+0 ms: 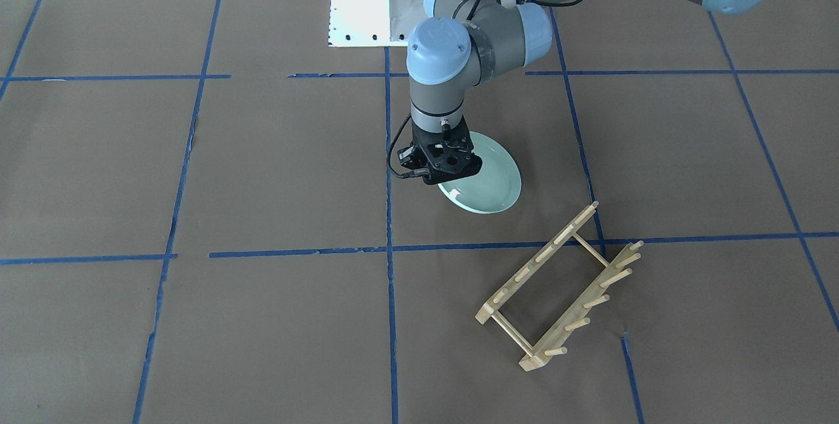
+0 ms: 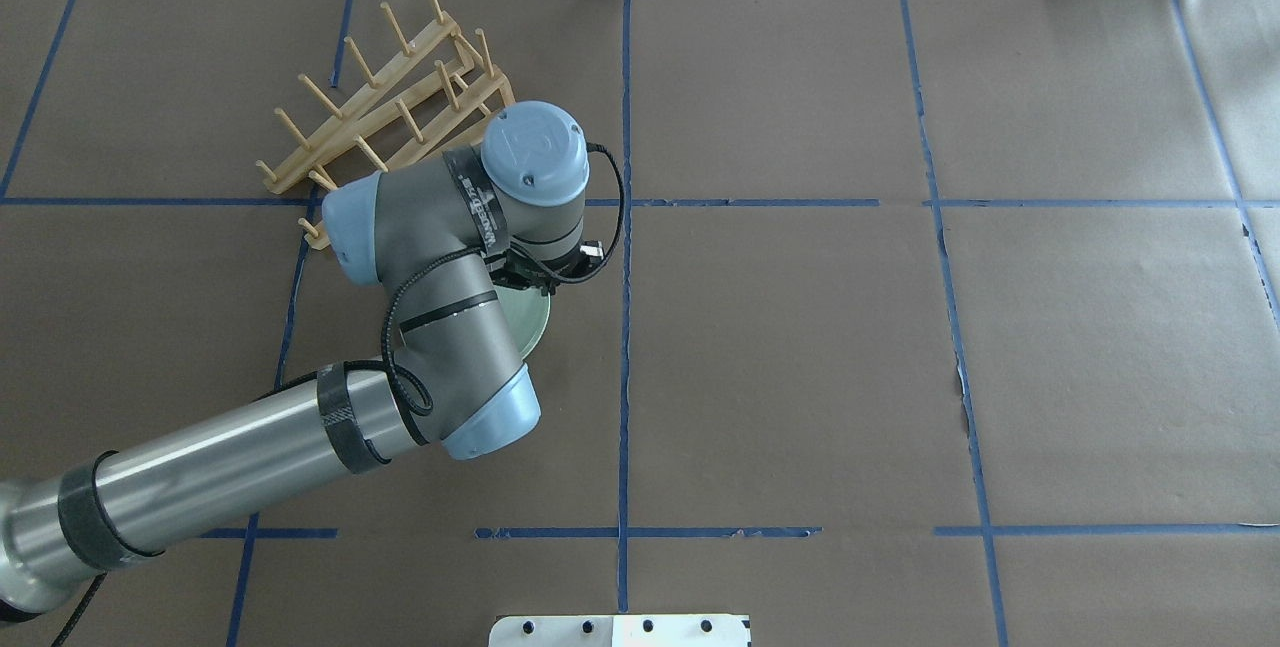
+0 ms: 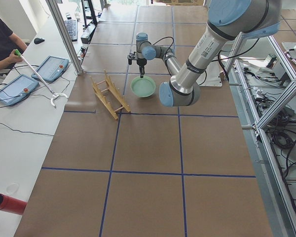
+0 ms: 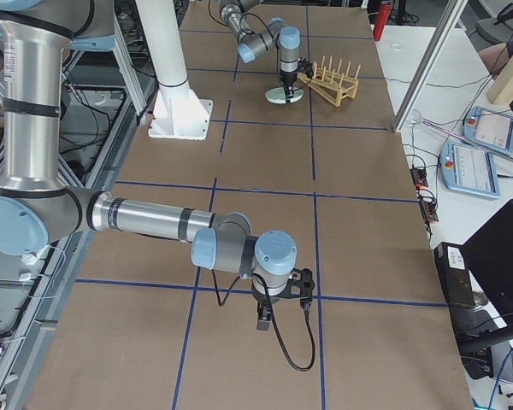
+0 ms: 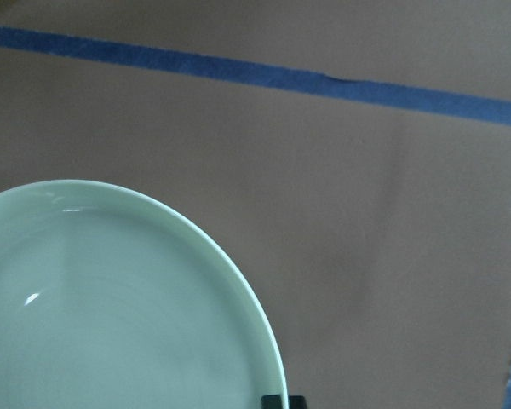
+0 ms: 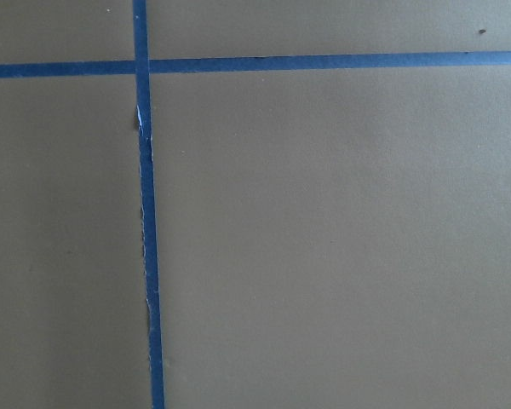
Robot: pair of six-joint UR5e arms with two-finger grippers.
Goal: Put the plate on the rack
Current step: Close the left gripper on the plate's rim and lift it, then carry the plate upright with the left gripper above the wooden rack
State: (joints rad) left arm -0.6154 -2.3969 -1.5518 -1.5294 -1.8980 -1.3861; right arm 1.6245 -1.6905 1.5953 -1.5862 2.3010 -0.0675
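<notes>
Plate [image 1: 495,181] rim pinched by left tool [image 1: 440,181]; rack [image 1: 537,260] long axis diagonal to tape lines [image 1: 391,319]; state of right tool [image 4: 269,320] unreadable.

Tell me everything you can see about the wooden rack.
The rack is light, unfinished-looking wood: two parallel rails joined by thin dowels, each rail carrying a row of pegs. It stands on the brown paper-covered table, set diagonally, with one end over a blue tape line. Its slots are empty. Only the table touches it; the plate is apart from it, nearer the robot.
</notes>
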